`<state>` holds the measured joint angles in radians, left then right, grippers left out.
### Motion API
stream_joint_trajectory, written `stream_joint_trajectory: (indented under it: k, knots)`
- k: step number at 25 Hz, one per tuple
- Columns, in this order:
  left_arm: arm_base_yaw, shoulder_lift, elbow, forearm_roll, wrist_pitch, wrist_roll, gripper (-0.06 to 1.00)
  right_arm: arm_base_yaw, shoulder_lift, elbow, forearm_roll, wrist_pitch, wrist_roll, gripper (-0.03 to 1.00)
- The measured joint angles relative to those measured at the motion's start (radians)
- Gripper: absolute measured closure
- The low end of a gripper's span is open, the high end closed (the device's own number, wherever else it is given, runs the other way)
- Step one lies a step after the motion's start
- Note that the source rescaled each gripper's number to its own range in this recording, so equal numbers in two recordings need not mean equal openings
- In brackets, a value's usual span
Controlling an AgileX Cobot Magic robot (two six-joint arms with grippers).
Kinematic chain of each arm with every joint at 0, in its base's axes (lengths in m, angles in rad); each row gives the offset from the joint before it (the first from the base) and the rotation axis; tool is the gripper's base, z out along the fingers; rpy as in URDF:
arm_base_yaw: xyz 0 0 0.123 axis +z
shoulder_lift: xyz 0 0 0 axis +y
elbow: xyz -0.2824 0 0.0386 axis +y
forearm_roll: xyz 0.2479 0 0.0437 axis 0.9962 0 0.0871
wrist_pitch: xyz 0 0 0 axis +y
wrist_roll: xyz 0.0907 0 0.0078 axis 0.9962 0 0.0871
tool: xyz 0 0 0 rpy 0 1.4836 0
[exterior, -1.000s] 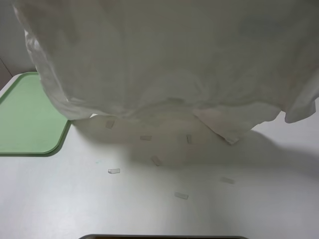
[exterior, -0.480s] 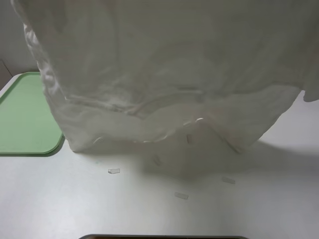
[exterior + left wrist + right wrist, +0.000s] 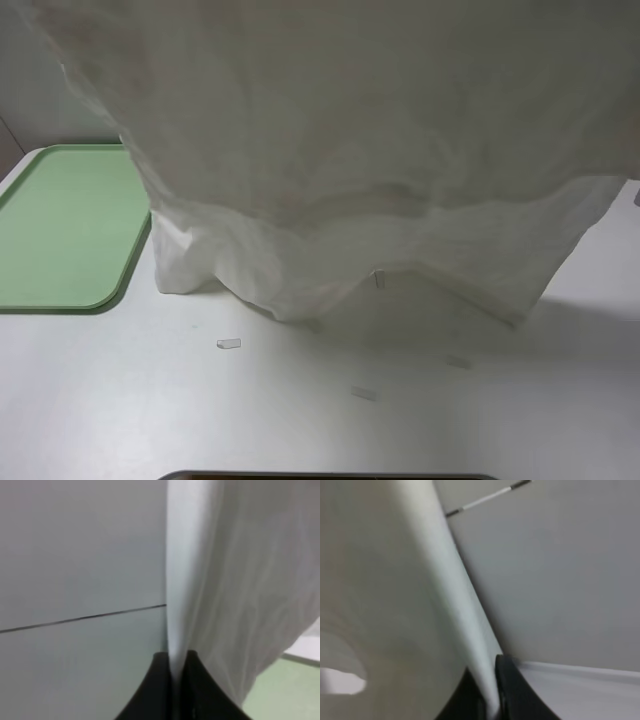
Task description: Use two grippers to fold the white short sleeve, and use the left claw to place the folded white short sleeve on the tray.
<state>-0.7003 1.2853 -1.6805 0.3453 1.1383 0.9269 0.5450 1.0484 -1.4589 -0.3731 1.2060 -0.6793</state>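
The white short sleeve (image 3: 360, 150) hangs like a curtain across the upper part of the exterior high view, and its lower edge rests bunched on the white table. Both arms are hidden behind or above it there. In the left wrist view my left gripper (image 3: 176, 656) is shut on an edge of the white short sleeve (image 3: 240, 580). The right wrist view shows my right gripper (image 3: 490, 672) shut on another edge of the white short sleeve (image 3: 385, 595). The pale green tray (image 3: 60, 230) lies on the table at the left, with nothing on it.
Small white paper strips (image 3: 229, 343) lie scattered on the table (image 3: 150, 410) in front of the shirt. A dark edge (image 3: 330, 476) runs along the table's front. A grey wall (image 3: 75, 555) stands behind the arms.
The hanging shirt has come toward the front. Its lower edge, which was in the air over the table, now lies bunched on the surface and covers some strips.
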Motion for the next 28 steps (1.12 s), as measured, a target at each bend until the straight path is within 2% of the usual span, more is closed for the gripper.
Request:
stream_joint_trajectory:
  k: [6,12,17,22,26,28]
  knots:
    - [-0.008,-0.003,-0.001,0.0,0.022,-0.05,0.94,0.0,-0.068,0.0,0.078,0.007,-0.001,0.97]
    - [-0.008,-0.05,-0.001,-0.078,0.022,-0.08,0.94,0.0,-0.139,0.055,0.107,0.007,-0.001,0.97]
    - [-0.008,-0.123,-0.001,-0.181,0.022,-0.12,0.94,0.0,-0.204,0.127,0.139,0.009,-0.001,0.97]
    - [-0.008,-0.159,-0.001,-0.235,0.022,-0.14,0.94,0.0,-0.3,0.164,0.187,0.009,0.0,0.97]
    - [-0.008,-0.191,0.042,-0.26,0.022,-0.155,0.94,0.0,-0.36,0.167,0.208,0.009,0.001,0.97]
    - [-0.008,-0.223,0.115,-0.276,0.022,-0.164,0.94,0.0,-0.371,0.168,0.216,0.01,0.003,0.97]
